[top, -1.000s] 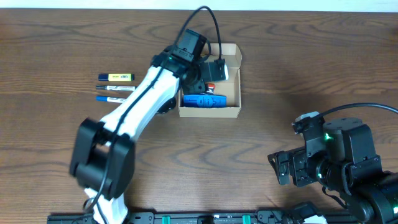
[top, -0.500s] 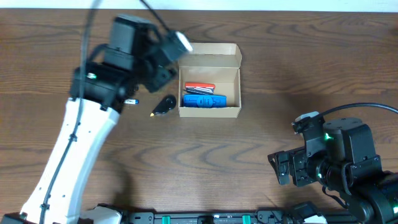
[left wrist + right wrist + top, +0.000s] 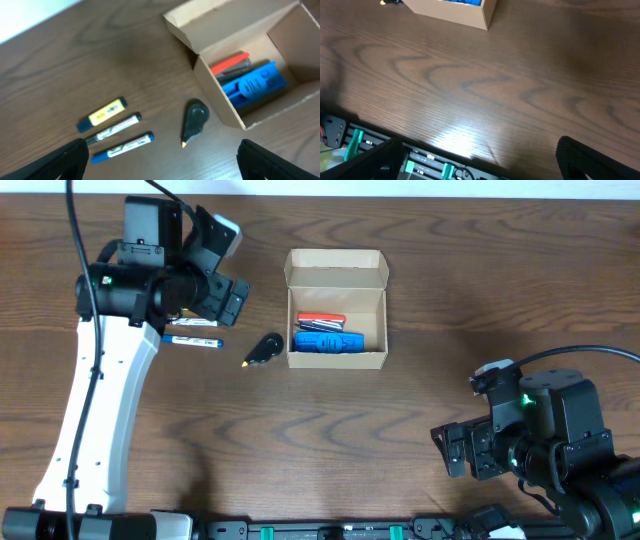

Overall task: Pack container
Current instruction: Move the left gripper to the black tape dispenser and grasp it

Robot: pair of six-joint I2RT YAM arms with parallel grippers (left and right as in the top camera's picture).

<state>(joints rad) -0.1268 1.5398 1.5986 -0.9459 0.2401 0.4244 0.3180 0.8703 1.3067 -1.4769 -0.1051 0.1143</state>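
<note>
The tan cardboard container (image 3: 336,361) stands open at the table's upper middle, flap (image 3: 335,270) folded back. Inside lie a blue item (image 3: 328,342) and a red-and-grey pen (image 3: 322,321). My left gripper (image 3: 228,270) hovers to the container's left, wide open and empty. The left wrist view shows the container (image 3: 220,107), a black correction-tape dispenser (image 3: 195,117), a yellow highlighter (image 3: 102,115), a white marker (image 3: 112,129) and a blue-capped marker (image 3: 122,146) below the open fingers (image 3: 160,165). My right gripper (image 3: 455,450) is open and empty at the lower right.
The black dispenser (image 3: 264,349) lies just left of the container's front corner. The markers (image 3: 195,341) lie in a row partly under my left arm. The right wrist view shows the container's corner (image 3: 455,12) and the table's front rail (image 3: 420,162).
My left gripper rose out of the container and swung left over the pens. The red-and-grey pen now lies in the container. The right arm has not moved.
</note>
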